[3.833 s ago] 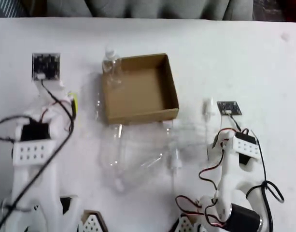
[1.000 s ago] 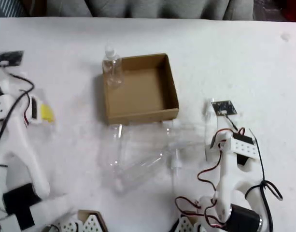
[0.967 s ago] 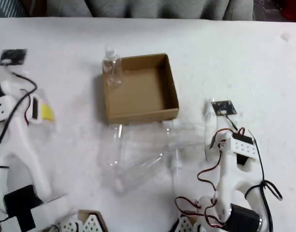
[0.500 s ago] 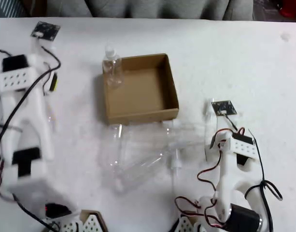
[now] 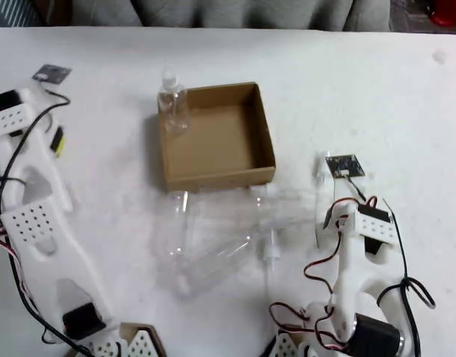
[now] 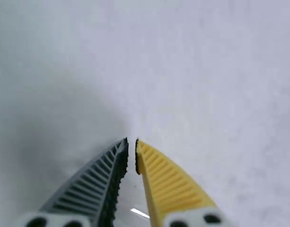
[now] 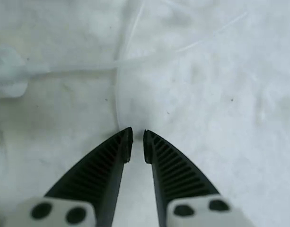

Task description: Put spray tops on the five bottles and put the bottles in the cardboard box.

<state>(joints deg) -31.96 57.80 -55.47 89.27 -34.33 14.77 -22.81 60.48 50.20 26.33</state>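
Blending into the white table (image 5: pixel 361 89), clear bottles (image 5: pixel 213 260).

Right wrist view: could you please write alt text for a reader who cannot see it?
The right hand, its two black fingers closed, points over a white table. A spray top with a thin tube lies ahead.

No text, label, number or sign can be read anywhere.
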